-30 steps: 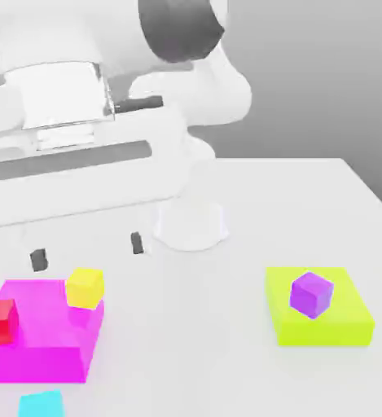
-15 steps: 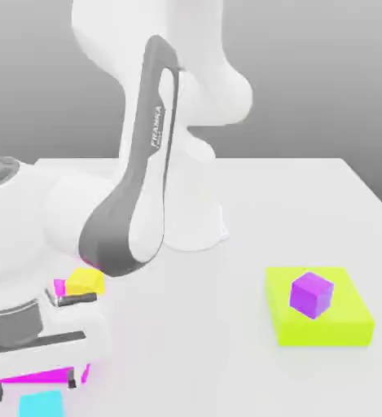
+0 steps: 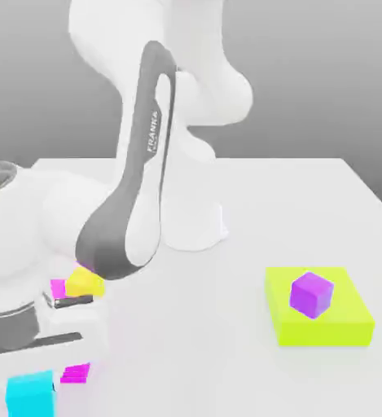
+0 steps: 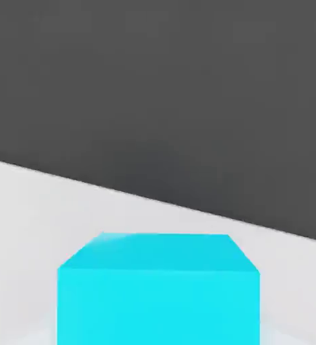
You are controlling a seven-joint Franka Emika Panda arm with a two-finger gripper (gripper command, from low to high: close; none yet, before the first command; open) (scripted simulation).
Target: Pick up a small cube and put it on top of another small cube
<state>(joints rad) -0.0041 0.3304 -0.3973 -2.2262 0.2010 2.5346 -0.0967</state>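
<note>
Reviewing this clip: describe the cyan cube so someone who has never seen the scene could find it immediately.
Start at the white table, then go to its near corner on the exterior view's left, under the white robot arm. The cyan cube sits there, in front of the magenta block. It is the only light-blue item; nearby the yellow cube differs by colour.

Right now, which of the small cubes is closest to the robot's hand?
The cyan cube, directly under the hand at the exterior view's lower left. The yellow cube is farther; the purple cube is farthest.
</note>
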